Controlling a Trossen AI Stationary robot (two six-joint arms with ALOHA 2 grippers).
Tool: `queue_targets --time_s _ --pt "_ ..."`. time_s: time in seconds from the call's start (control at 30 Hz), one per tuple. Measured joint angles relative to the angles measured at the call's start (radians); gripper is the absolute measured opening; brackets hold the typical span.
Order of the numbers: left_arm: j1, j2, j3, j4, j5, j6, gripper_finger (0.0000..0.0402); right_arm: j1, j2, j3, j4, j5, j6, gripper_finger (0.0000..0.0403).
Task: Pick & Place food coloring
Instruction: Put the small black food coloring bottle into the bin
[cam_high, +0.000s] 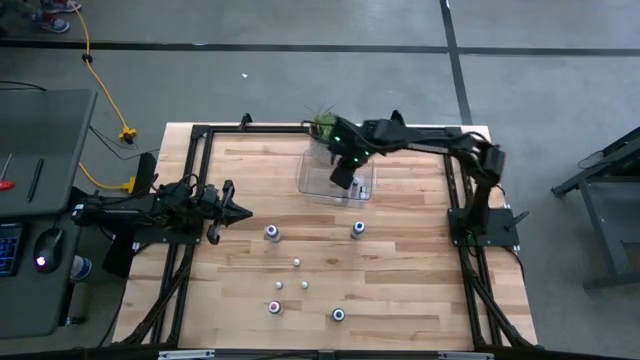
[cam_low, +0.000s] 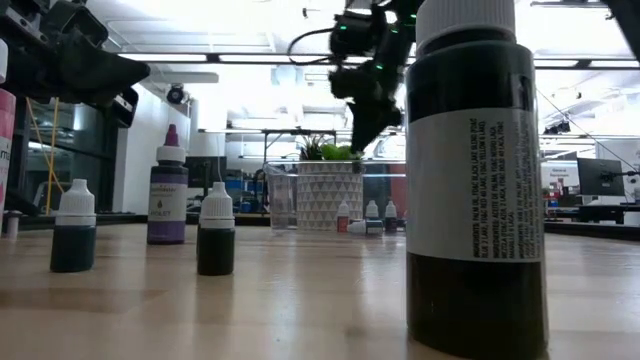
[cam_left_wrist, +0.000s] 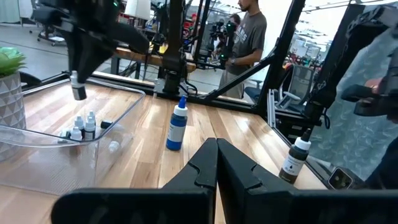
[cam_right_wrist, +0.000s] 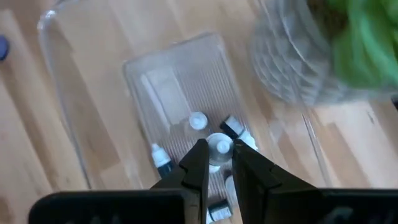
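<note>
A: Left side first. Left gripper (cam_high: 238, 210) parked low at the table's left edge, fingers pressed together on nothing, pointing inward. Waiting, I'd say, out of the other arm's way.

B: Agreed. Loose bottles (cam_high: 271, 232) stand on the bare table (cam_high: 420, 290) ahead of it, scattered and well apart: one just beyond its tips, a blue one (cam_left_wrist: 178, 127) to the right of that, small pale ones in the middle, two more near the front edge.

A: Those look like the ones not yet collected. From table level a purple one (cam_low: 167, 188) and two short dark ones stand upright.

B: Further right now. Clear tray (cam_high: 312, 182) at the back, plant (cam_high: 322, 124) touching its far corner. A few small bottles already lie or stand inside it.

A: Right gripper (cam_right_wrist: 216, 155) hangs straight over the tray, fingers nipped on a small white-capped bottle (cam_right_wrist: 219, 147), which dangles cap-up above the others.

B: Held by the cap end, probably so it drops in among its neighbours without knocking them.

A: My read: a release into the tray is the step in hand. Plenty left on the table.
</note>
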Motion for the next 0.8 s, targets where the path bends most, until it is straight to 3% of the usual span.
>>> queue_targets --time_s 0.27,0.8 --pt "0.0 0.0 0.0 0.0 0.0 0.0 0.0 0.047 -0.148 -0.3 0.221 0.086 0.173 0.0046" --pt "0.0 0.0 0.0 0.0 0.0 0.0 0.0 0.102 -0.163 -0.444 0.322 0.105 0.198 0.0046"
